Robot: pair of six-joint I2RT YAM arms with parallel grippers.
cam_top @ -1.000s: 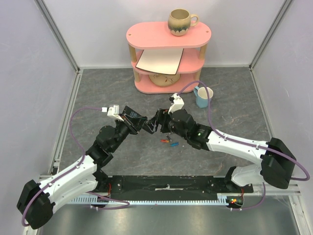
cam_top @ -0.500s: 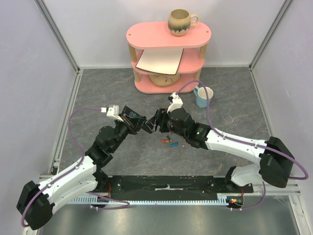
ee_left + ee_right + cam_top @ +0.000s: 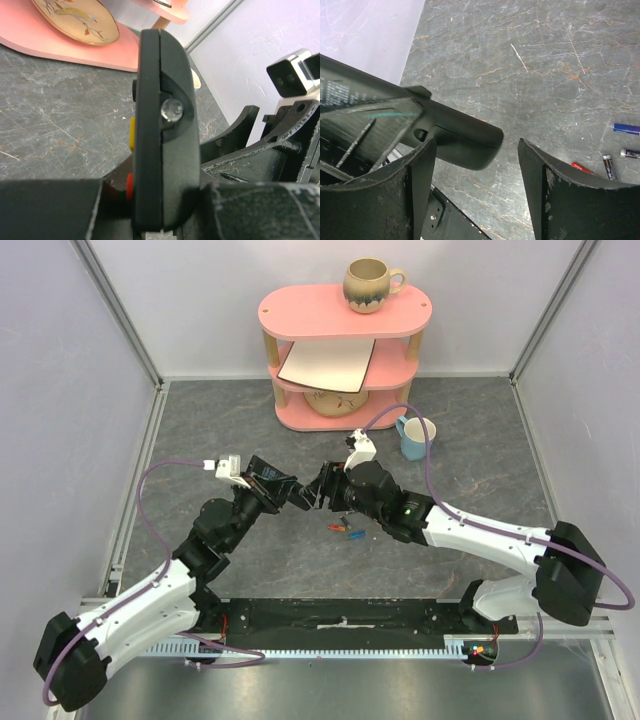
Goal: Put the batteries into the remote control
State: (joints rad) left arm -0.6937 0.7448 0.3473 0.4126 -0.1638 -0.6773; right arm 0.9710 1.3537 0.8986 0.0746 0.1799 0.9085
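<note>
**Left gripper (image 3: 284, 489) grips remote control (image 3: 160, 135); right gripper (image 3: 319, 493) open**

Top view: both grippers meet tip to tip above the table (image 3: 480, 440). The batteries (image 3: 346, 530) lie loose on it beside the right gripper.

Left wrist view: jaws clamped on the remote control, which is held on edge.

Right wrist view: jaws stand wide, holding nothing, with the remote's rounded end just ahead of the gap.

The batteries (image 3: 345, 530) lie on the table (image 3: 470, 440), right of the remote control (image 3: 160, 150).
</note>
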